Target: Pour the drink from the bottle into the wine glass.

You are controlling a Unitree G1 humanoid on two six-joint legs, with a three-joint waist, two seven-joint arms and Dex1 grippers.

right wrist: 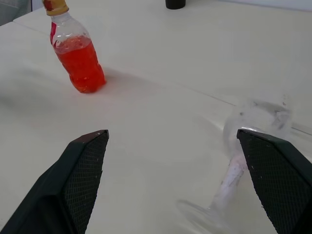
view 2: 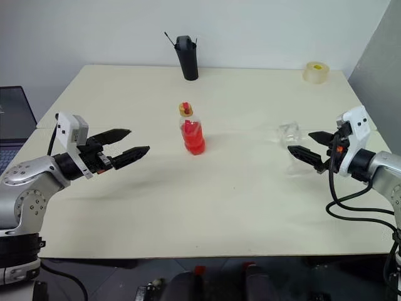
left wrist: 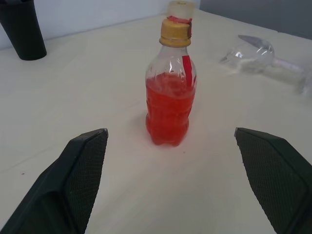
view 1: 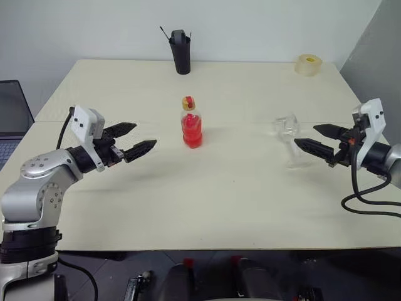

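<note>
Pouring has not begun, as far as we can judge. We see a small, squat clear plastic bottle [view 1: 192,123] with a ribbed body standing upright near the middle of a pale cream worktop [view 1: 207,207]. Its yellowish-tan cap [left wrist: 175,32] with red on top is still in place, and the bright red translucent drink [left wrist: 169,109] fills roughly the lower two thirds of it. To the robot's right of the bottle, well apart from it, the clear, colourless stemmed wine glass [view 1: 289,137] lies on its side; in our right wrist view its bowl [right wrist: 258,122] looks empty and its outline is smeared. Our left gripper [view 1: 133,139] hovers above the worktop on the bottle's left, pointing toward it, its two black fingers [left wrist: 73,180] spread wide with nothing between them. Our right gripper [view 1: 315,139] hovers just beside the glass on its right, pointing inward, its fingers [right wrist: 80,178] likewise wide apart and holding nothing; whether a tip brushes the glass we cannot tell. A tall black cup [view 1: 181,51] sits at the far edge and a yellowish tape roll [view 1: 308,64] at the far right corner, both well away. What is left, in our judgement, is everything: grasp the bottle, remove its cap, set the glass upright, then tilt the bottle over the bowl.
</note>
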